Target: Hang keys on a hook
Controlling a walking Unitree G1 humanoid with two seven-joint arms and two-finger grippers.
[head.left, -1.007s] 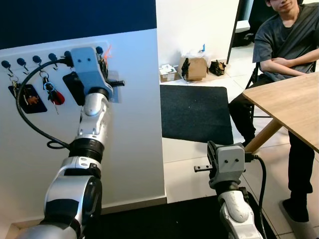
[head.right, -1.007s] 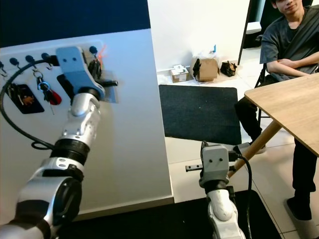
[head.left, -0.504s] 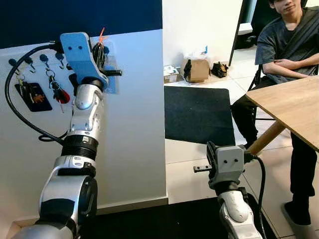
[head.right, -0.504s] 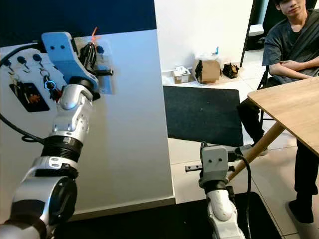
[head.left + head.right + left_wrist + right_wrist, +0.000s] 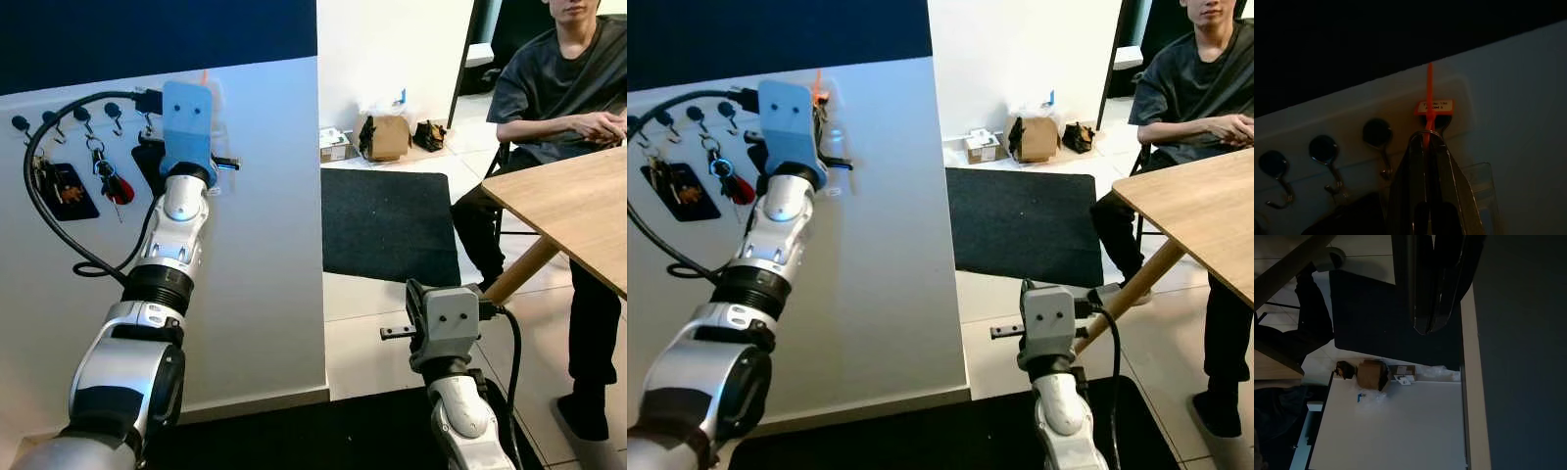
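My left arm reaches up to the white hook rail at upper left. My left gripper is pinched shut on the keys' orange tag, pressed against the rail's end hook. My right gripper, fingers together, hangs idle at lower centre.

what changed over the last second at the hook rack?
The left gripper stayed up at the rack's right end, fingers shut on the orange tag; its wrist swung from tilted to more upright. The person uncrossed their arms and now rests both hands at the table edge. Right gripper, hung keys and fob unchanged.
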